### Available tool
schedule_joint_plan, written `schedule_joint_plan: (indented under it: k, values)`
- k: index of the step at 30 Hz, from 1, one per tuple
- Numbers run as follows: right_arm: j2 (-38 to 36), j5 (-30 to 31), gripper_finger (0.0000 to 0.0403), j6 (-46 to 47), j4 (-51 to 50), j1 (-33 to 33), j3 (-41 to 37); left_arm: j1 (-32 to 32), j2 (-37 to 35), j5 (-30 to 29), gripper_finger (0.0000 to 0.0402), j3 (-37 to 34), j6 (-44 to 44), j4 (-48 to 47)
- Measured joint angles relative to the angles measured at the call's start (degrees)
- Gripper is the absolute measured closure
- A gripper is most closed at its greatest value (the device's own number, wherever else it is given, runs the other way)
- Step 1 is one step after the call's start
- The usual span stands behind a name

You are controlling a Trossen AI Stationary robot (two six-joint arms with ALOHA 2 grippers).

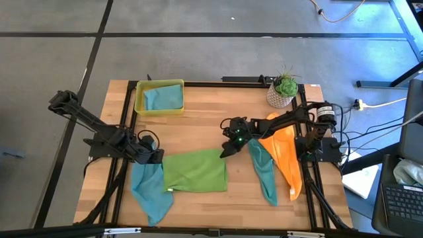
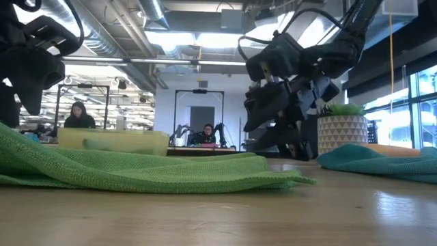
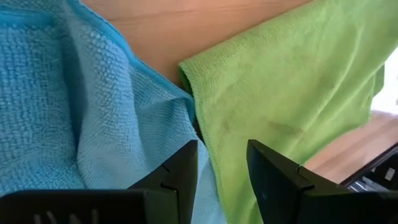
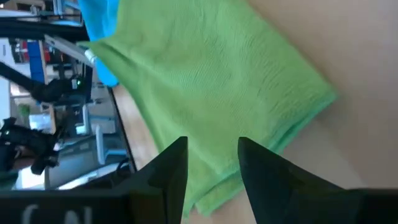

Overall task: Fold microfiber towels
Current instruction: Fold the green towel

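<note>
Lime green towel (image 1: pixel 195 172) lies spread flat at the table's front centre, roughly rectangular. Its left edge meets a light blue towel (image 1: pixel 149 186) that lies on the table at the front left. Left gripper (image 1: pixel 156 156) sits at that junction, at the green towel's left corner, fingers (image 3: pixel 177 171) parted, nothing pinched. Right gripper (image 1: pixel 228 148) hovers at the green towel's right corner, fingers (image 4: pixel 171 171) also parted, empty. Right of it, a teal towel (image 1: pixel 264 170) lies in a crumpled strip, an orange towel (image 1: pixel 285 158) beside it. Another light blue towel (image 1: pixel 163 97) sits in the yellow-green tray (image 1: pixel 158 110) at the back. Potted plant (image 1: pixel 283 90) at back right.
</note>
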Motion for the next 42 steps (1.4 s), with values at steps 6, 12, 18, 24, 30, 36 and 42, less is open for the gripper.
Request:
schedule_joint_plan:
  k: [6,12,18,24,30,36,42]
  values:
    - [-0.1,2.4,0.0259,-0.8,-6.5,-1.2,0.0,0.0,0.0,0.0,0.0272,0.0,0.0,0.2]
    - [-0.1,5.8,0.0259,0.1,-4.5,-1.6,0.0,0.0,0.0,0.0,0.0272,0.0,0.0,0.8]
    - [-0.1,6.6,0.0259,0.4,-2.7,-1.6,0.0,0.0,0.0,0.0,0.0272,0.0,-0.1,1.2]
    - [0.3,8.1,0.0263,0.3,-1.6,-0.7,0.0,0.0,0.0,-0.9,0.0272,0.0,-0.1,1.3]
    - [0.4,7.1,0.029,0.2,-1.2,-0.3,0.0,0.0,0.4,-2.7,0.0272,0.0,-0.2,1.7]
    - [0.5,6.7,0.0329,0.0,-0.1,-0.3,0.0,0.1,3.3,-0.7,0.0272,0.0,0.2,0.8]
    - [0.5,6.6,0.0365,-0.1,0.4,-0.3,0.0,0.1,8.8,-1.2,0.0272,0.0,0.4,1.0]
